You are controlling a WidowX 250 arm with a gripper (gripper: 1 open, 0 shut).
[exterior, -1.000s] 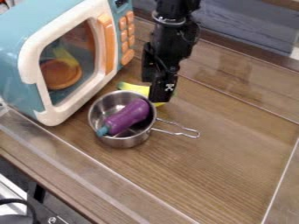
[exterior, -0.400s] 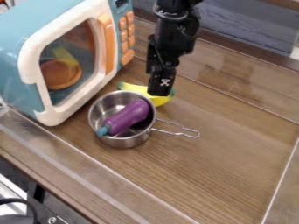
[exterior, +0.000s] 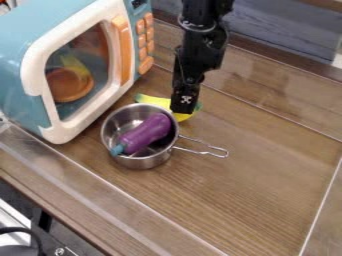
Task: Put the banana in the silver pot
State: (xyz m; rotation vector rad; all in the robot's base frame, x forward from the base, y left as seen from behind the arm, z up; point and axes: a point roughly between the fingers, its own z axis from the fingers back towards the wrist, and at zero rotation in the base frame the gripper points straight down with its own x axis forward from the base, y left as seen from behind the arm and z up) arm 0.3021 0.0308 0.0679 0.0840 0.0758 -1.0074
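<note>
Hovering over the far rim of a silver pot [exterior: 123, 158], I hold my pincer [exterior: 186, 108] wide, its black fingers pointed down at a yellow banana [exterior: 183, 117] on a wooden counter [exterior: 254, 190]. The banana lies just behind the pot, on the side away from the counter's near edge, partly hidden by the metal rim and by my fingers. A green tip [exterior: 142, 98] shows at its left end in the camera view. Whether my fingers touch the fruit, I cannot tell.

Inside the pot rests a purple eggplant [exterior: 147, 134], tilted across the bowl, its thick end toward the banana and its teal end [exterior: 118, 150] at the rim nearer the counter's front edge. The pot's thin wire handle [exterior: 203, 148] reaches out over the wood toward the right of the view.

Beside the pot, at the upper left of the view, stands a teal toy microwave [exterior: 30, 72] with a white door frame and an orange panel of buttons [exterior: 124, 48]. Yellow and orange shapes [exterior: 70, 80] show through its window. My black arm [exterior: 201, 40] comes down from the top of the view.
</note>
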